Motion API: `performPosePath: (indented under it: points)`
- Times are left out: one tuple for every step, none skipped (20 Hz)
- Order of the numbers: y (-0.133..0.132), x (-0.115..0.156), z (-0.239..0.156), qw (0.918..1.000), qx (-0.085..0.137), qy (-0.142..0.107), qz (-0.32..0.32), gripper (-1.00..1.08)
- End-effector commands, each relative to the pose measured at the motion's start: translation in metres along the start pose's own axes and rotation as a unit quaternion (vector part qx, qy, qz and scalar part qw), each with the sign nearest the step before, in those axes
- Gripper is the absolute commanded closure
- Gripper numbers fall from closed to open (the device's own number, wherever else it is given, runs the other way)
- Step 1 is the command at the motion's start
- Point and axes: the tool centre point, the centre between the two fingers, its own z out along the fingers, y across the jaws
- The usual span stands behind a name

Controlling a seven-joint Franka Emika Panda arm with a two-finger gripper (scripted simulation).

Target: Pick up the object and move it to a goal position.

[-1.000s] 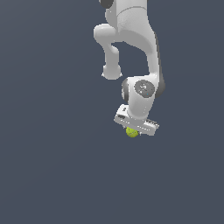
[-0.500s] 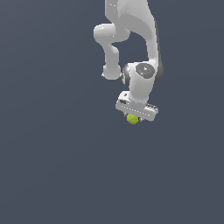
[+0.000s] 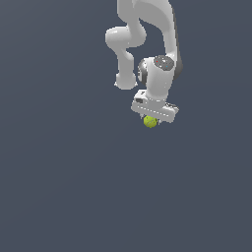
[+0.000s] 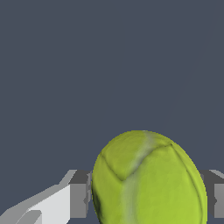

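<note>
The small yellow-green ball (image 3: 150,121) sits just under the white hand of the arm, between the fingers of my gripper (image 3: 151,121). In the wrist view the ball (image 4: 148,179) fills the space between the two grey fingertips (image 4: 79,194), which press against its sides. The gripper is shut on the ball and holds it off the dark grey floor. The fingers are mostly hidden by the hand in the exterior view.
The white arm (image 3: 147,34) reaches down from the top of the exterior view. Plain dark grey ground (image 3: 74,187) surrounds it, with no other object in view.
The hand with the ball has risen and shifted slightly to the exterior view's right over the last second. The ball stays in the grip.
</note>
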Motion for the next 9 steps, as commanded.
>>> performPosePath:
  points:
    - [0.003,-0.009,-0.005,1.0,0.0,0.001,0.0,1.08]
    - [0.004,-0.012,-0.006,1.0,0.0,0.001,0.0,1.08]
    - [0.004,-0.014,-0.007,1.0,0.0,0.001,0.0,1.08]
    - [0.005,-0.016,-0.008,1.0,0.0,0.001,0.0,1.08]
    - [0.005,-0.018,-0.009,1.0,0.0,0.001,0.0,1.08]
    - [0.006,-0.019,-0.01,1.0,0.0,0.001,0.0,1.08]
    - [0.006,-0.02,-0.01,1.0,0.0,0.001,0.0,1.08]
    - [0.006,-0.021,-0.011,1.0,0.0,0.001,0.0,1.08]
    - [0.006,-0.021,-0.011,1.0,0.0,0.001,0.0,1.08]
